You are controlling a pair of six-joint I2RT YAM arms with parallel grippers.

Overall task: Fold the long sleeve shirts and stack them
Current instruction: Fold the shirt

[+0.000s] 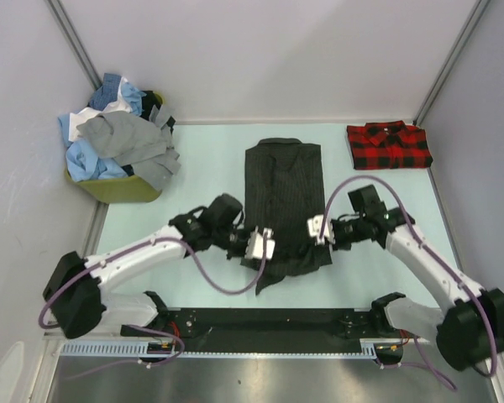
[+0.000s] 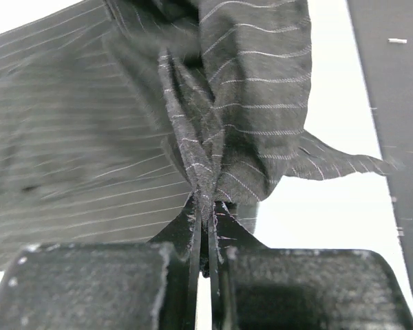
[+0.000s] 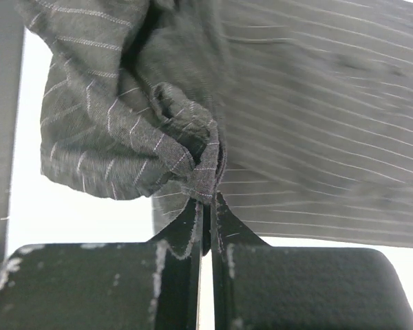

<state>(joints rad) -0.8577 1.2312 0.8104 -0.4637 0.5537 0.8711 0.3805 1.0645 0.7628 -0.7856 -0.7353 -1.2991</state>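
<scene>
A dark charcoal pinstriped shirt (image 1: 283,189) lies lengthwise on the table's middle, collar at the far end. My left gripper (image 1: 265,249) is shut on the shirt's near-left hem; in the left wrist view the gripper (image 2: 208,206) pinches bunched cloth (image 2: 220,137). My right gripper (image 1: 313,231) is shut on the near-right hem; in the right wrist view the gripper (image 3: 208,203) pinches a fold of the cloth (image 3: 193,161). A folded red-and-black plaid shirt (image 1: 388,145) lies at the far right.
A yellow-green bin (image 1: 118,186) at the far left holds a heap of blue, white and grey shirts (image 1: 118,134). A black strip (image 1: 269,323) runs along the near table edge between the arm bases.
</scene>
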